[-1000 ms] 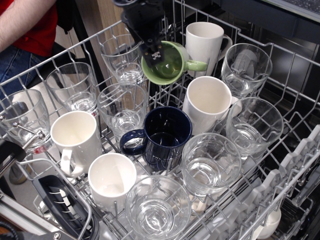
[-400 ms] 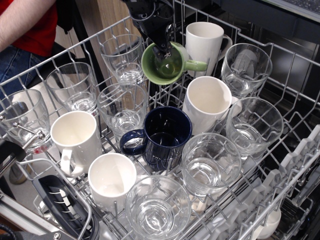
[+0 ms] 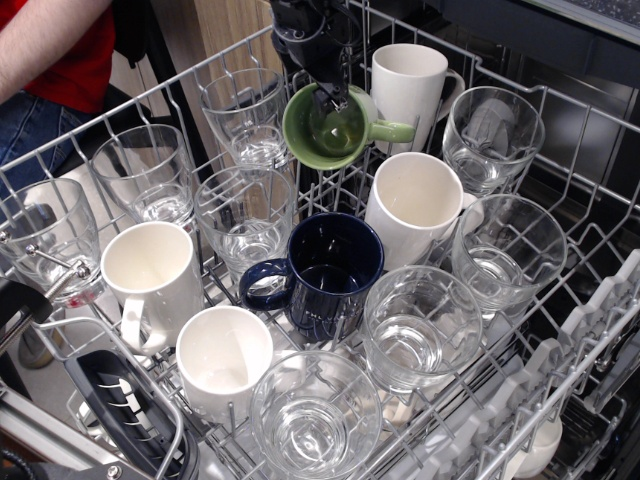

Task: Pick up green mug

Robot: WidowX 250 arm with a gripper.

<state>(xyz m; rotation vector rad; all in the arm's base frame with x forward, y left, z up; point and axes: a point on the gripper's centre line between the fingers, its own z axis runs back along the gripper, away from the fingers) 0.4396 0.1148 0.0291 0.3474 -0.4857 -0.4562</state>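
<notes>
A: Item one, the green mug (image 3: 335,132). Location?

B: Far end of the dishwasher rack (image 3: 600,300), tilted, mouth facing the camera, handle out to the right. A tall white mug (image 3: 408,85) stands just behind it on the right; a clear glass (image 3: 245,118) is just beside it on the left. The navy mug (image 3: 328,275) sits well forward of it, mid-rack.

A: Item two, the hand (image 3: 332,98). Condition?

B: Dark, coming down from the top edge. Its tips now sit at the mug's upper rim, one finger apparently reaching inside the mouth. Whether it is clenched on the rim or released, I cannot tell; the tips blur into the glossy interior.

A: Change since the last count?

B: A second ago the hand hung higher and further left, covering the mug's left rim and interior. It has since shifted down and right along the rim. The mug itself has stayed put: same tilt, same handle direction.

A: Meaning for the task?

B: My reading: the hand has been repositioning for a rim grip, so the lift is not yet begun. The mug remains seated among the rack tines.

A: Remaining stock?

B: White mugs front-left (image 3: 152,272), glasses throughout, all undisturbed.
</notes>
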